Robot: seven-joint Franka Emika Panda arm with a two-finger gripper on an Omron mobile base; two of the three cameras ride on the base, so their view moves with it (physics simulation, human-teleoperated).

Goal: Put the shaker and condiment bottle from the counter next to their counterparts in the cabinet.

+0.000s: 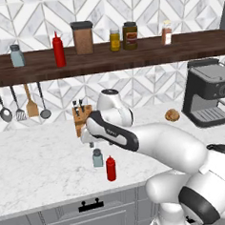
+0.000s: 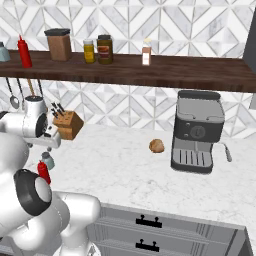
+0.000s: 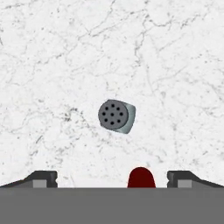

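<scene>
Shelf board of dark brown wood (image 1: 129, 58) runs wall-wide; going left to right it carries a pale blue-grey shaker with grey cap (image 1: 17, 56), a red squeeze bottle with pointed nozzle (image 1: 58, 50), a brown canister with black lid (image 1: 82, 38), a yellow jar (image 1: 115, 40), a dark jar (image 1: 130, 35) and a pale-capped spice jar (image 1: 166, 32). Below, on the white marble counter (image 1: 37, 168), a light wooden knife block (image 1: 81, 118) stands behind the arm, then a second blue-grey shaker (image 1: 97, 158) with a second red squeeze bottle (image 1: 110, 168) just beside it, both upright. Two-finger gripper (image 3: 112, 178) hangs straight above that shaker, fingers spread wide, holding nothing. Further right sit a brown bread roll (image 1: 172, 115) and a black espresso machine (image 1: 207, 92).
</scene>
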